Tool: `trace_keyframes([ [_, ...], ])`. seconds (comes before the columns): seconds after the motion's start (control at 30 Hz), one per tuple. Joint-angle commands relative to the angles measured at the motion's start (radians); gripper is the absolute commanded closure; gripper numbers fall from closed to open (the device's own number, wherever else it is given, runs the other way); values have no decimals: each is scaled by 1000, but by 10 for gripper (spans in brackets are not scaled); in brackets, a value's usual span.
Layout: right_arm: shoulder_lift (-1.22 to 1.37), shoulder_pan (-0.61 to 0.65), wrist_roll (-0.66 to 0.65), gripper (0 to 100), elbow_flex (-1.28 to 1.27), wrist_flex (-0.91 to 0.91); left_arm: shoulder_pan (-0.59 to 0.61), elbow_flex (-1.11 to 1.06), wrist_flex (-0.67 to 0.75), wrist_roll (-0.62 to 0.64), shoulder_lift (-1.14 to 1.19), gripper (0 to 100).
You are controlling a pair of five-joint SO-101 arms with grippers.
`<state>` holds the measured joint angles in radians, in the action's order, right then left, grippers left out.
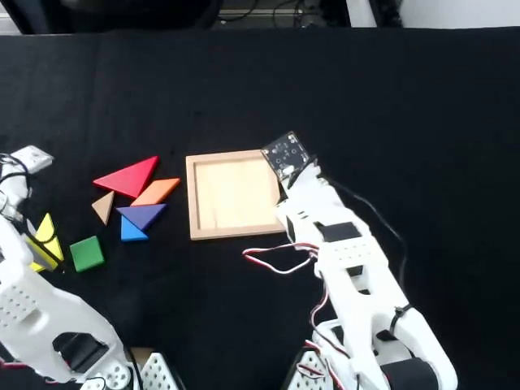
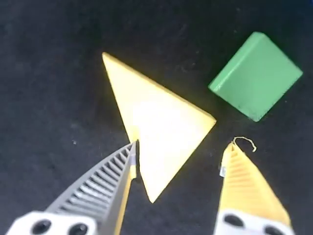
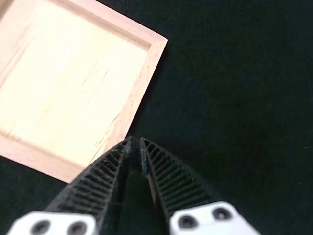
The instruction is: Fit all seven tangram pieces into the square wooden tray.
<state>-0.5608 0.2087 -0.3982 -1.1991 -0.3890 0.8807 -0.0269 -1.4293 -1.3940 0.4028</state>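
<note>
The square wooden tray (image 1: 195, 195) lies mid-table with nothing in it. My right gripper (image 3: 135, 145) is shut and empty, its tips over the tray's rim (image 3: 128, 115); in the high view that arm (image 1: 325, 227) stands at the tray's right edge. My left gripper (image 2: 178, 164) is open and straddles the yellow triangle (image 2: 159, 125), with one finger (image 2: 120, 171) at the triangle's edge. The same yellow triangle (image 1: 47, 234) lies at the far left. Beside it is the green square (image 2: 257, 76), also seen as the green square (image 1: 87, 253).
Left of the tray lie a red triangle (image 1: 130, 176), an orange parallelogram (image 1: 156, 191), a tan small triangle (image 1: 103, 206), a purple triangle (image 1: 145, 214) and a blue small triangle (image 1: 130, 231). A red-and-white cable (image 1: 276, 262) loops just in front of the tray.
</note>
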Motion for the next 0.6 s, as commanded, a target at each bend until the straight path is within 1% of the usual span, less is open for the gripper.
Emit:
trace_keyframes([
  [0.0,1,14,-9,987,7,18,-4,10,37,-49,2,721],
  [0.07,1,14,-9,987,7,18,-1,27,57,-46,5,721],
  [0.23,1,14,-9,987,7,18,7,28,54,-44,-3,721],
  [0.43,1,14,-9,987,7,18,5,73,54,77,3,721],
  [0.57,1,14,-9,987,7,18,-1,50,54,94,5,721],
])
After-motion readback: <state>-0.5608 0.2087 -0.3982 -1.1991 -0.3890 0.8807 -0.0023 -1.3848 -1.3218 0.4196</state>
